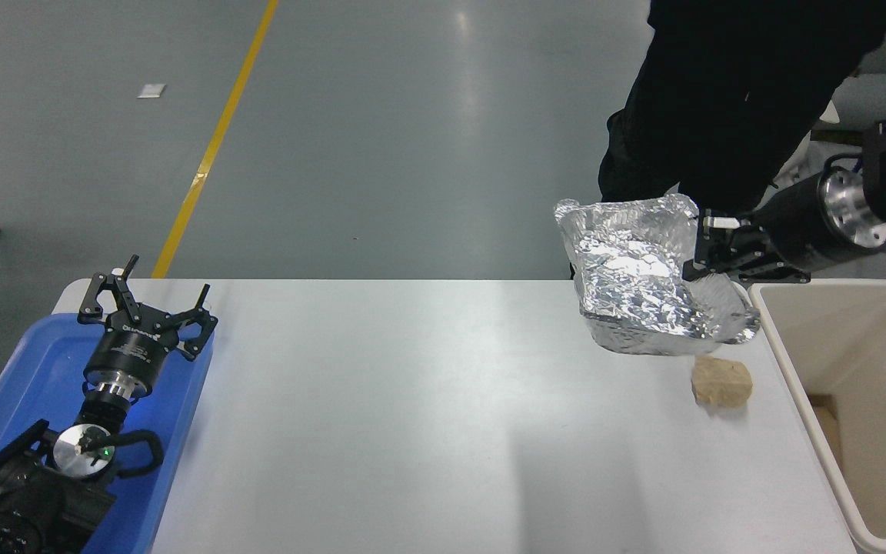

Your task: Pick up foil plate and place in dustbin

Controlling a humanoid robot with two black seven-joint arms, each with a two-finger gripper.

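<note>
The right gripper (pixel 708 248) is clenched on the right rim of the foil plate (pixel 637 283), holding it in the air above the white table's (pixel 412 400) far right corner, just left of the dustbin (pixel 858 400). The plate is tilted, its hollow facing the camera, long axis running from upper left down to lower right. The right arm reaches in from the right edge, pointing left. A tan paper lump (pixel 721 382) lies on the table below. The left gripper (pixel 147 304) is parked, splayed wide, over the blue tray (pixel 20 385).

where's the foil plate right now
In the head view the foil plate is at the right, lifted off the table in the right claw, just left of the dustbin and above a tan paper lump.
</note>
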